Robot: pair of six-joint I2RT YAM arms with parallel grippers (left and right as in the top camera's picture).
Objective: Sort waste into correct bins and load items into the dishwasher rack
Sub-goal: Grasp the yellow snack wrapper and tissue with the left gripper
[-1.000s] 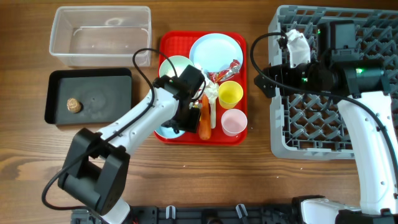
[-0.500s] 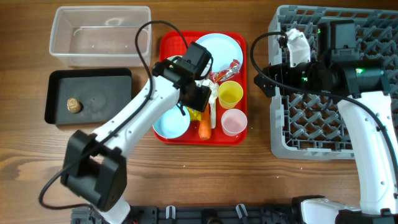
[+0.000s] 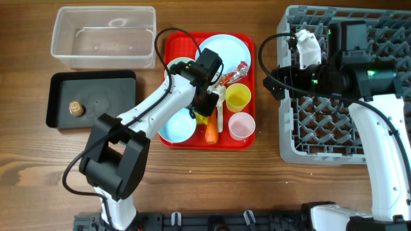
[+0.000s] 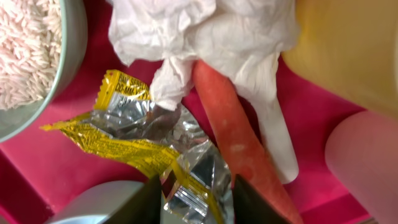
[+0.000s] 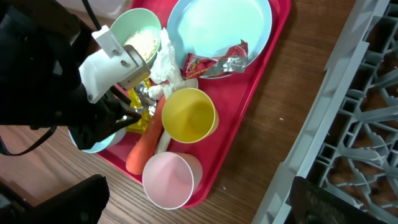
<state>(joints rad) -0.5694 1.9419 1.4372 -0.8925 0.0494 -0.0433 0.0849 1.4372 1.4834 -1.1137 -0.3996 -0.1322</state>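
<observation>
Waste lies mostly on one red tray (image 3: 180,46) in the middle of the wooden table (image 3: 225,186). I count two wrappers. The yellow wrapper (image 4: 134,134) is shiny silver inside and has dark letters, but they are crumpled and I cannot read them all. The red wrapper (image 3: 232,72) lies on the edge of the one round plate (image 3: 225,51), and its writing is too small to read.

There is one carrot (image 4: 233,130) just beside the yellow wrapper. One white tissue (image 4: 205,31) covers the carrot's top end. One white spoon (image 4: 277,146) lies on the carrot's other side.

There are two bowls: the rice bowl (image 4: 73,43) holds white rice (image 4: 25,50), and the plain bowl (image 3: 176,128) has nothing in it. There are two cups, one yellow cup (image 3: 237,97) and one pink cup (image 3: 241,126).

There are two bins. The clear tub (image 3: 103,38) has nothing in it. The black tray (image 3: 106,102) holds one brown lump (image 3: 76,108). One big grey rack (image 3: 321,128) stands on the right.

The left gripper (image 4: 198,202) is down on the red tray, partly closed, with a finger on each side of the yellow wrapper. The foil fills the gap, but I cannot tell if it is squeezed tight. The right gripper (image 3: 275,82) hangs at the rack's left edge, wide open, holding nothing.
</observation>
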